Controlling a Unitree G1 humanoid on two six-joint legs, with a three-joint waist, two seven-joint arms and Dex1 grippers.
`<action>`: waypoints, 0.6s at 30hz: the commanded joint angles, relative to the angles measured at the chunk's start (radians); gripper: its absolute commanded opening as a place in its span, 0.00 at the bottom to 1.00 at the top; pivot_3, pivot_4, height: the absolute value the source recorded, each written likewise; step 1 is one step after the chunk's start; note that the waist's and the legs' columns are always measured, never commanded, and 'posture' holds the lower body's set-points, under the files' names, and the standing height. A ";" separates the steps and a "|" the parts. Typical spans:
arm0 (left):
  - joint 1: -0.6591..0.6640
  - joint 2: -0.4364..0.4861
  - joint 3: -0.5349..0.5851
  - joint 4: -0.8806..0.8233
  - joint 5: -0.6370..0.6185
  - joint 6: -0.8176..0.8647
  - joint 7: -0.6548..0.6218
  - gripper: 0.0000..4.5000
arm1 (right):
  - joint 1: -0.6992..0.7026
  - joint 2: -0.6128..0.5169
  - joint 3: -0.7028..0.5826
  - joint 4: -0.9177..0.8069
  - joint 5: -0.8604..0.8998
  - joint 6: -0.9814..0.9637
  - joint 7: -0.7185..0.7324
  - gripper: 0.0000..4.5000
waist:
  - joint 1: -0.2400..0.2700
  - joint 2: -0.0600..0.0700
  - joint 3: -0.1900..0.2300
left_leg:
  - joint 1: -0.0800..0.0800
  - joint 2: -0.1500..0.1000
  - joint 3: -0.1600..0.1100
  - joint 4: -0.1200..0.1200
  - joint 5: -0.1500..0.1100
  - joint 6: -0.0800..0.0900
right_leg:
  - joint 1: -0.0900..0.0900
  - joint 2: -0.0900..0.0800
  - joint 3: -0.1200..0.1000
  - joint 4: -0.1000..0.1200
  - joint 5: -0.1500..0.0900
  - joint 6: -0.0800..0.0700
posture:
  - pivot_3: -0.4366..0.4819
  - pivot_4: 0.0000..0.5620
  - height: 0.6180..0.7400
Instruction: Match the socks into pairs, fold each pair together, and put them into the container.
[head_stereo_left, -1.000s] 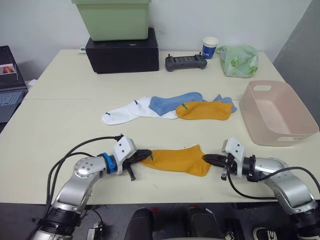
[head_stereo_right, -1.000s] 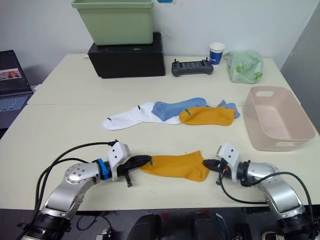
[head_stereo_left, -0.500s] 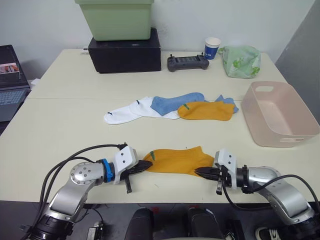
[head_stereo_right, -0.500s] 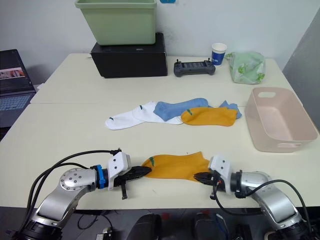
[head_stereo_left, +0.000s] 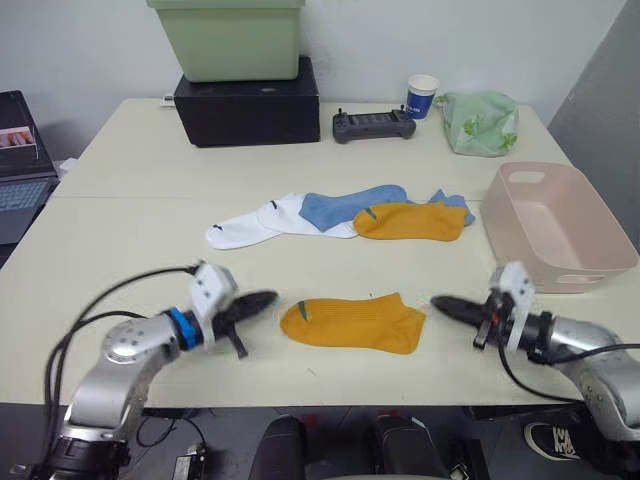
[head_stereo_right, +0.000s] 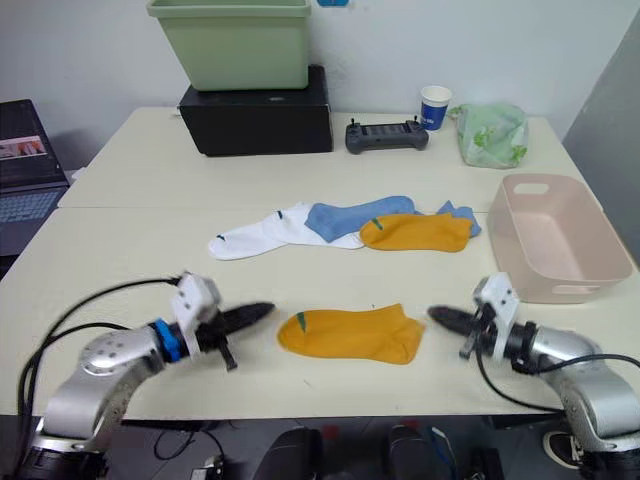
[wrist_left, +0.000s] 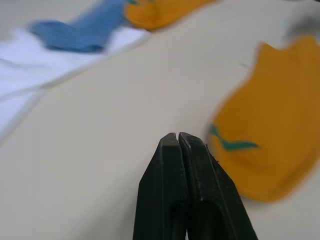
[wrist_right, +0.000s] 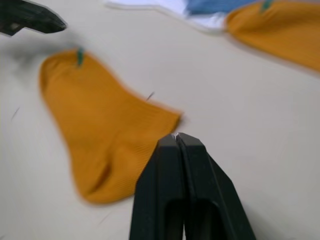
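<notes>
One mustard-orange sock (head_stereo_left: 350, 322) lies flat near the table's front edge, green mark at its left end. My left gripper (head_stereo_left: 268, 297) is shut and empty, just off the sock's left end. My right gripper (head_stereo_left: 438, 301) is shut and empty, a little beyond its right end. Further back lies a loose heap: two white socks (head_stereo_left: 248, 226), a light blue sock (head_stereo_left: 345, 204), a second orange sock (head_stereo_left: 412, 220), and a bit of another blue sock (head_stereo_left: 452, 202) behind it. The pale pink container (head_stereo_left: 590, 268) stands at the right, with nothing visible inside.
At the back stand a light green bin (head_stereo_left: 226, 38) on a black box (head_stereo_left: 246, 106), a black controller (head_stereo_left: 372, 125), a paper cup (head_stereo_left: 421, 95) and a pale green bag (head_stereo_left: 478, 122). A laptop (head_stereo_left: 14, 160) sits beyond the left edge.
Both grippers have lifted off the near orange sock's ends and drawn back outward, left and right. The sock now rests flat between them.
</notes>
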 joint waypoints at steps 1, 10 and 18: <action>0.002 -0.040 0.114 0.082 0.002 -0.035 0.109 0.21 | -0.023 0.036 -0.066 0.092 -0.077 -0.094 -0.113 0.28 | 0.000 0.000 0.000 | 0.000 0.000 0.000 0.000 0.000 0.000 | 0.000 0.000 0.000 0.000 0.000 0.000 | 0.48 0.27 1.00; 0.063 -0.111 0.128 0.104 0.041 -0.101 0.180 0.85 | -0.045 0.095 -0.005 0.152 -0.209 -0.179 -0.202 0.99 | 0.000 0.000 0.000 | 0.000 0.000 0.001 0.000 0.000 0.000 | -0.001 0.000 0.001 0.001 0.000 0.000 | 0.48 0.27 1.00; 0.054 -0.088 0.099 0.050 0.035 -0.080 0.156 1.00 | -0.104 0.108 0.039 0.121 -0.219 -0.127 -0.220 1.00 | -0.001 0.000 0.000 | 0.000 0.000 0.001 0.000 0.000 0.000 | -0.001 0.000 0.001 0.002 0.000 0.000 | 0.48 0.27 1.00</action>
